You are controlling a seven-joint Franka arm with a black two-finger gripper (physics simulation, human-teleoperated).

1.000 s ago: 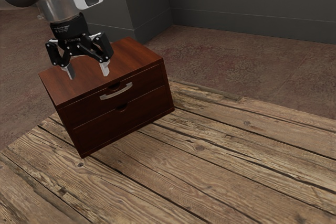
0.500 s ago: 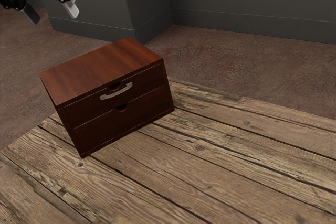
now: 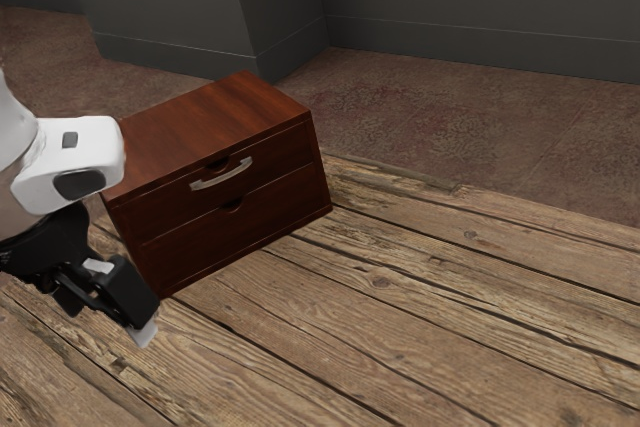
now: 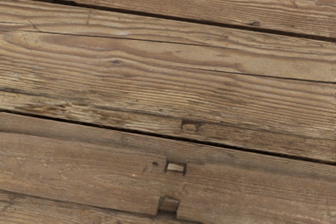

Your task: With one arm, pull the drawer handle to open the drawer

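Exterior view: a dark red-brown wooden cabinet stands on the far corner of a desk of rough, weathered planks, set at an angle so its front faces the view's lower right. It has two drawers, one above the other. The upper drawer carries a pale, curved metal handle across its middle, under a small dark notch. The lower drawer shows only a similar notch at its top edge. Both fronts sit flush with the cabinet's frame, so the upper drawer is shut. The arm comes in at the exterior view's left edge, white link above and black hand below. The jaws hang low over the planks, just beside the cabinet's near left corner, apart from the handle and below its level. Whether the jaws stand wide or narrow cannot be told, since part of the hand is cut off by the edge. Wrist view: bare boards with dark seams and a few small square nicks lie close under the hand.
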